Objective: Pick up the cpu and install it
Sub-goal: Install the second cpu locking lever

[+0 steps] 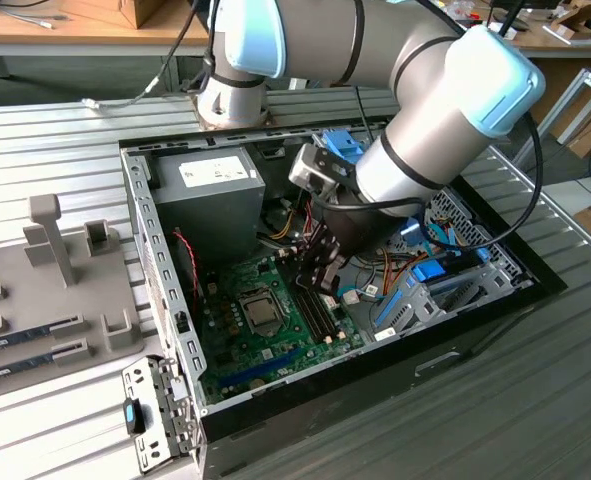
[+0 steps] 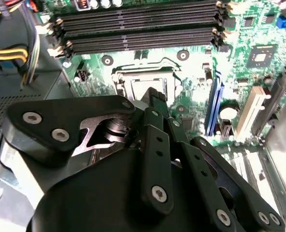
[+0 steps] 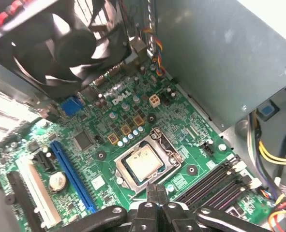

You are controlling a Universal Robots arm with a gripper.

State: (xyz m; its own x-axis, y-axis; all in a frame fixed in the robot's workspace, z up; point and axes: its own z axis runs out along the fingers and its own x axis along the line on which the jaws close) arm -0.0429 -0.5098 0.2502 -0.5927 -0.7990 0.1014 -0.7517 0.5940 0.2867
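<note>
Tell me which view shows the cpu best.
First wrist view: the cpu lies in its socket frame, silver-grey top fully visible, just beyond the gripper. In the exterior view it is a small square on the motherboard. In the second wrist view the gripper linkage covers most of it.

a white printed mark is seen on the green motherboard [image 3: 133, 104]. a white label [image 1: 213, 174] is carried by the grey power supply [image 1: 200, 205]; its print cannot be made out.

A ribbed grey metal tabletop [image 1: 45, 140] carries an open black desktop computer case [image 1: 445, 345] and, at the exterior view's left, a grey plastic holder tray [image 1: 45, 290].
</note>
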